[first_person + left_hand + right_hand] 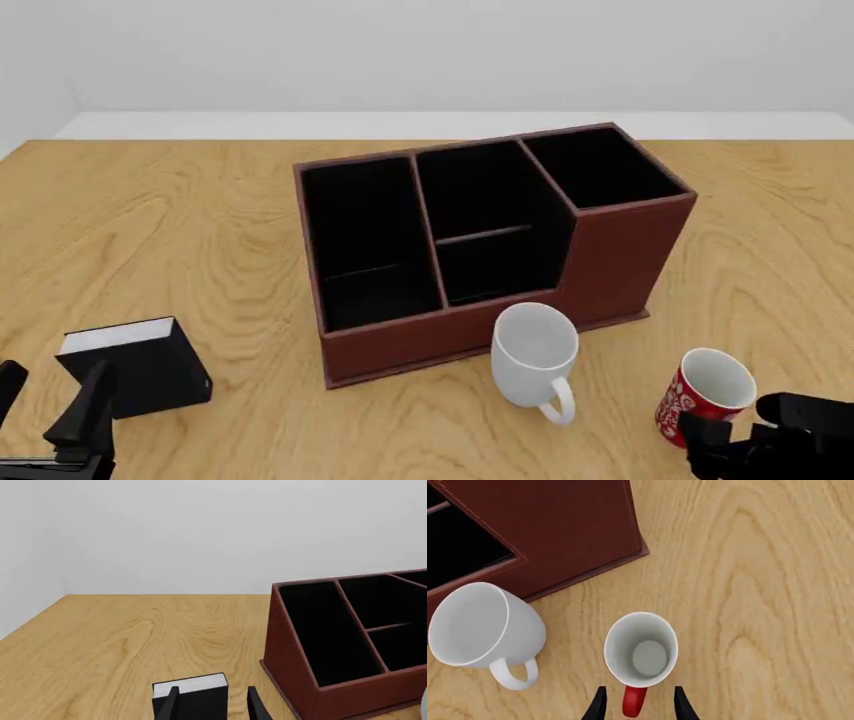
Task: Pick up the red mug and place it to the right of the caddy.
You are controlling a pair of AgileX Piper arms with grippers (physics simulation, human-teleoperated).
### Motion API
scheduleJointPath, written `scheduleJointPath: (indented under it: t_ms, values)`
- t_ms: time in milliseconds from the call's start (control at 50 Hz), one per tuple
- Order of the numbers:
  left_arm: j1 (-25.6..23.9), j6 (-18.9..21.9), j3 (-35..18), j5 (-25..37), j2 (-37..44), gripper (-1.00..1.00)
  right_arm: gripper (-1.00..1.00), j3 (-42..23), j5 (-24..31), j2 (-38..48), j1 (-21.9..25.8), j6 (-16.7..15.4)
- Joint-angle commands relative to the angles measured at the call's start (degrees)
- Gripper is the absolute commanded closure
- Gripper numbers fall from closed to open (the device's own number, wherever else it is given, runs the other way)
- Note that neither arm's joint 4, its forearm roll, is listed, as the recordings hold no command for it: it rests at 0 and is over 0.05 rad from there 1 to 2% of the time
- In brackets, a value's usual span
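The red mug (702, 394) stands upright on the table in front of the caddy's right end, white inside, with white pattern marks. In the right wrist view I look down into the red mug (640, 650), and its red handle (634, 703) lies between my fingers without touching either one. My right gripper (638, 692) is open just above the mug's near side; in the front view the right gripper (727, 440) sits at the bottom right. The caddy (607, 250) is the large reddish-brown box at the table's middle. My left gripper (54, 398) is open and empty at the bottom left.
A plain white mug (534, 352) stands in front of the caddy, left of the red mug, and also shows in the right wrist view (484, 627). A small black box with a white top (134, 365) sits just ahead of the left gripper (210, 705). The caddy (293, 650) shows in the left wrist view too.
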Motion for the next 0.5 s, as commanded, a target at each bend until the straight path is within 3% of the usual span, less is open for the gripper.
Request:
scheduleJointPath:
  t_ms: [20,160,280,300,460,500]
  values:
    - [0.0,0.0,0.0,0.0,0.0,-1.0,-1.0,1.1,-1.1,0.5,0.4,0.5]
    - [0.0,0.0,0.0,0.0,0.0,-1.0,-1.0,2.1,-3.8,2.5,0.7,1.3]
    - [0.0,0.0,0.0,0.0,0.0,-1.0,-1.0,1.7,-2.2,1.1,0.3,0.6]
    - [0.0,0.0,0.0,0.0,0.0,-1.0,1.0,1.6,-1.7,0.8,0.3,0.5]
    - [0.0,0.0,0.0,0.0,0.0,-1.0,1.0,0.3,1.4,-2.1,-1.0,-0.9]
    - [0.0,0.0,0.0,0.0,0.0,-1.0,1.0,-0.5,2.6,-3.2,-1.6,-2.5]
